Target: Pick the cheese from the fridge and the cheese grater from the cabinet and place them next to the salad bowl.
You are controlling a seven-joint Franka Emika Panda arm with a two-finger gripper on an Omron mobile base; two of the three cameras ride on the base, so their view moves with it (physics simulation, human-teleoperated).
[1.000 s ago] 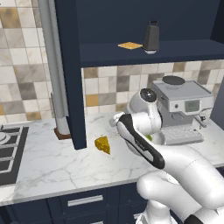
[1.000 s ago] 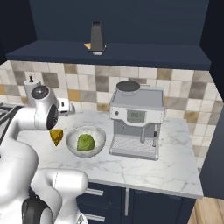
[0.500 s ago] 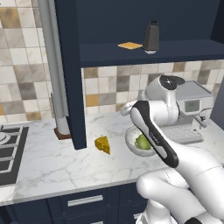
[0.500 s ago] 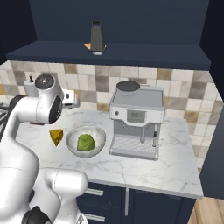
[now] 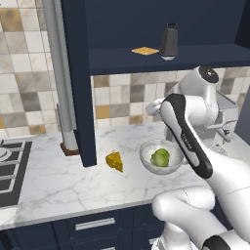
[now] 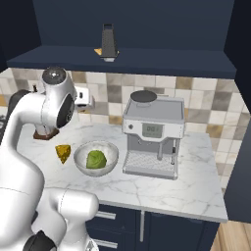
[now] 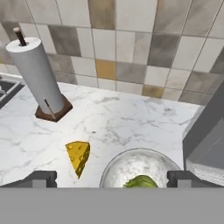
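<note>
The cheese (image 5: 114, 161) (image 6: 62, 152) (image 7: 78, 155), a yellow-orange wedge, lies on the marble counter just left of the salad bowl (image 5: 146, 155) (image 6: 109, 151) (image 7: 127, 164), which holds a green lettuce ball. High up, the dark cheese grater (image 5: 169, 41) (image 6: 108, 41) stands upright on the shelf of the navy cabinet (image 5: 195, 58) (image 6: 162, 58). My gripper (image 7: 113, 178) (image 6: 86, 99) hovers open and empty above the counter, over the cheese and bowl and well below the shelf. The fridge is out of view.
A silver coffee machine (image 5: 223, 114) (image 6: 153, 132) (image 7: 205, 135) stands right of the bowl. A paper towel roll (image 7: 37, 74) on a brown base sits left of the cheese. A flat orange checkered square (image 5: 145, 50) lies beside the grater. A stove (image 5: 10, 171) is far left.
The arm has lifted and swung right, carrying the open hand up from the counter. Cheese, bowl and grater have stayed put.
</note>
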